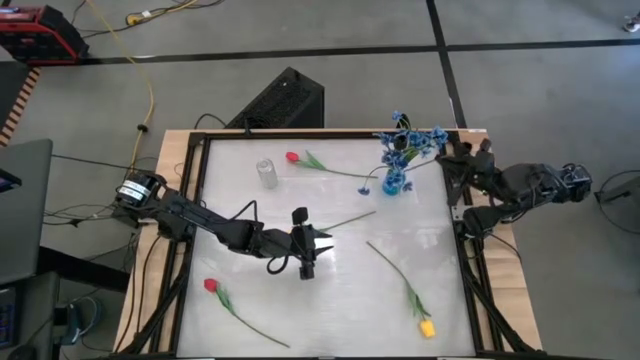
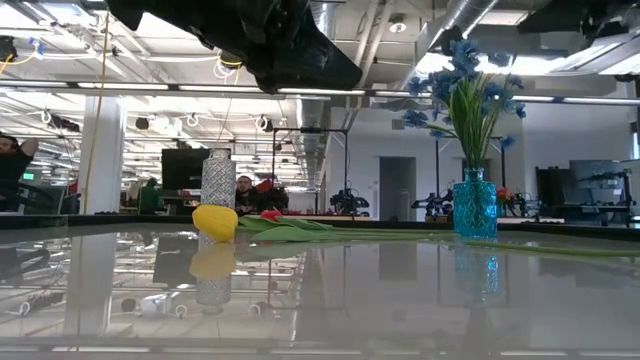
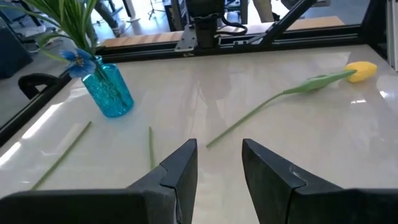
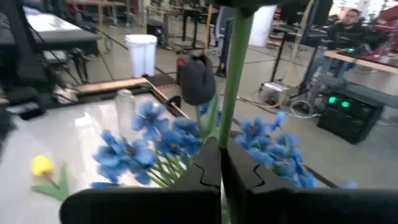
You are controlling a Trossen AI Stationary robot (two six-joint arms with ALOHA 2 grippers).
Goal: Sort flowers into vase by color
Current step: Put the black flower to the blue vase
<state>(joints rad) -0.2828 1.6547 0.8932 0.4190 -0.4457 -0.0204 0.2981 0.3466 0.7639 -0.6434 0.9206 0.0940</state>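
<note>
The right hand (image 4: 221, 168) is clamped shut on a thin green stem (image 4: 231, 81), which it holds directly above the blue vase (image 1: 395, 183), among the blue sprigs (image 1: 410, 143) already standing there. A dark flower head (image 4: 198, 79) hangs close beside the held stem. Whether it belongs to that stem cannot be told.

The left hand (image 1: 322, 240) hovers low over the worktop (image 1: 250, 200), well away from the blue vase and towards the middle. Its fingers (image 3: 177, 171) are parted and nothing is between them. A loose stem (image 1: 350, 220) lies between this hand and the blue vase.

The step in hand appears to be seating the held stem. To do that well, the stem should probably stay upright and its lower end should meet the narrow neck squarely. The crowded sprigs could deflect it or tip the vase.

The colour match also deserves a check, since a clear vase (image 1: 265, 172) stands empty farther off. Two red tulips (image 1: 292, 157) (image 1: 211, 286) and a yellow tulip (image 1: 427, 328) lie unsorted, all apart from the blue vase.
</note>
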